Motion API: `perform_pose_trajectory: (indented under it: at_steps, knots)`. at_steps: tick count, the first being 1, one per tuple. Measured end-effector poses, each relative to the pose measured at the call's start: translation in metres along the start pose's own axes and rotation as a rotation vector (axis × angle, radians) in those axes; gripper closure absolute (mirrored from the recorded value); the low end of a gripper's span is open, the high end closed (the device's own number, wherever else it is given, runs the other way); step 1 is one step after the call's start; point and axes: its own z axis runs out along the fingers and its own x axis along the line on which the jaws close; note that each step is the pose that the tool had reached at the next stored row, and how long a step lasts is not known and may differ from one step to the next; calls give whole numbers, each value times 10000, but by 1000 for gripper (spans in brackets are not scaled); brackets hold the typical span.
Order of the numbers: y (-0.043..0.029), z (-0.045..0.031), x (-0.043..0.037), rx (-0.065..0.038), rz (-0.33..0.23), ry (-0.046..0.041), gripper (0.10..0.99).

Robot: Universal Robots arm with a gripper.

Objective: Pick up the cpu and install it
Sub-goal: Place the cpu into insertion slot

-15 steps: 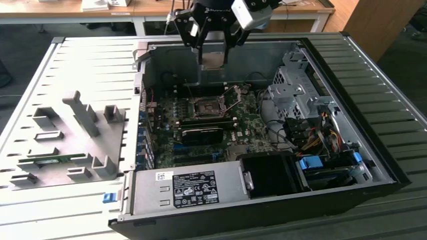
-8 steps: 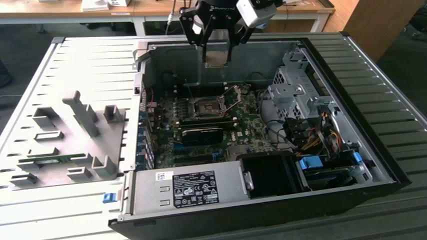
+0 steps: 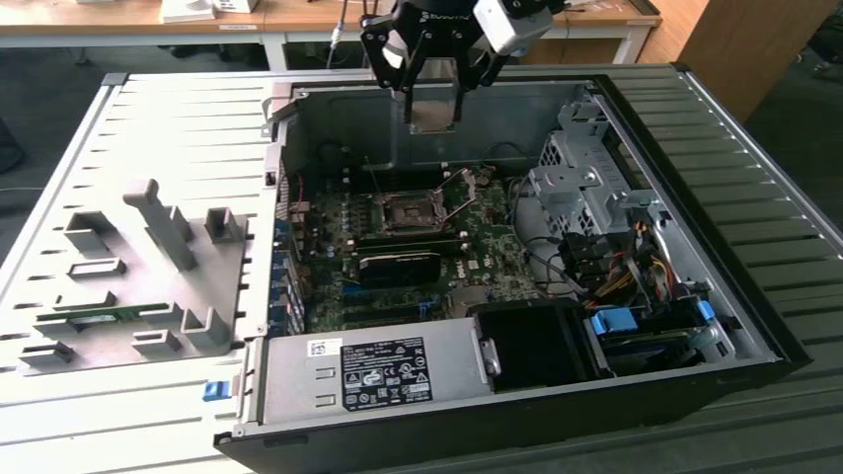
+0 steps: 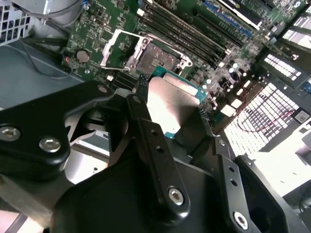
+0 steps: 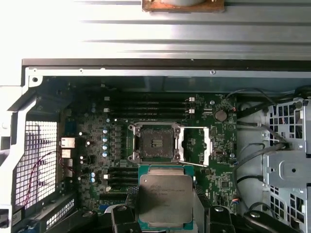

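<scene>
The computer case [image 3: 737, 188] is laid open around the socket [image 5: 153, 143], which is seen unlatched on the motherboard [image 3: 491, 237]. Well above the socket, the gripper [image 3: 432, 117] is clamped on the cpu [image 5: 165, 196]. The carry is judged in hand. Seating would call for the chip to be squared over the socket.

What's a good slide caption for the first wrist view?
The gripper holds the cpu, with the open socket on the motherboard beyond.

Exterior view high over the open case [image 3: 355, 123]; both wrist views close above its socket [image 4: 155, 58] [image 5: 153, 141].
</scene>
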Motion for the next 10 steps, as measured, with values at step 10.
perform_pose_trajectory:
  at_steps: [10]
  knots:
    - [0, -1, -5, 110, 33, -1, 557]
